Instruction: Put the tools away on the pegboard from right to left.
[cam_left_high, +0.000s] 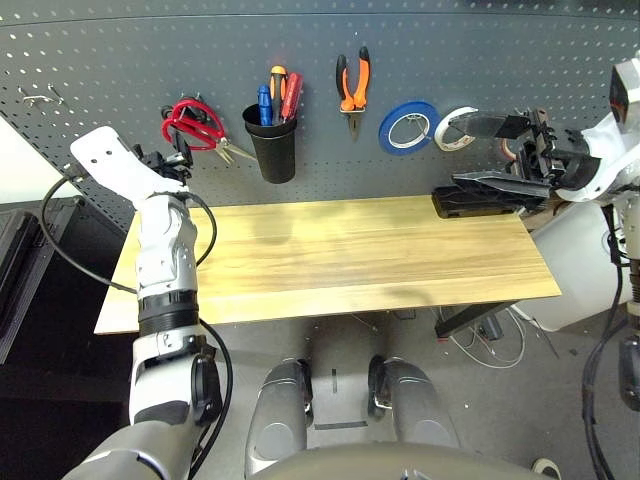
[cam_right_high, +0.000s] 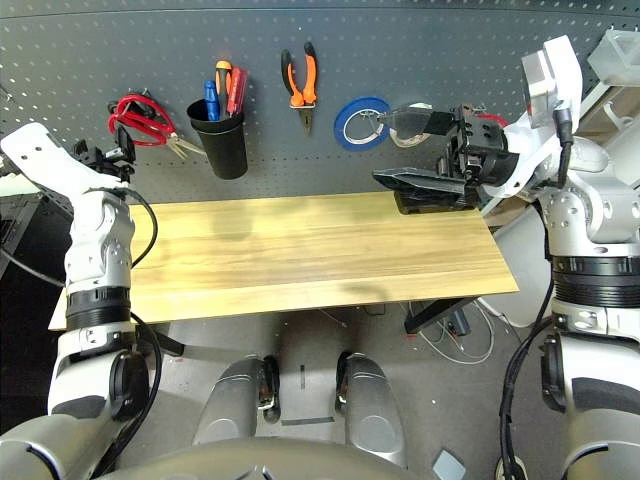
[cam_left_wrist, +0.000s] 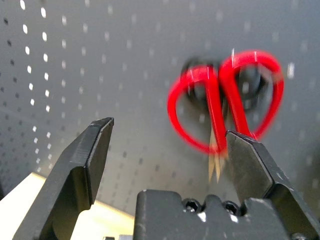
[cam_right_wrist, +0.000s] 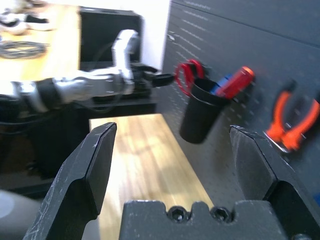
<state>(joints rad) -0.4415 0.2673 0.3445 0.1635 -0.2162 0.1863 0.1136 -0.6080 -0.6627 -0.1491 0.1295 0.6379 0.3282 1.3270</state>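
The pegboard covers the wall behind the table. Small red-handled scissors hang on a hook at its left end, and my left gripper stands open just in front of them, holding nothing. In the left eye view this left gripper is just below the red scissors. A black cup holds the red-handled screwdriver with other drivers. The orange-and-black pliers hang to its right. My right gripper hovers open and empty at the board's right side.
A blue tape roll and a white one hang right of the pliers. Black-handled scissors sit behind the red ones. The wooden table carries a black box at its back right corner.
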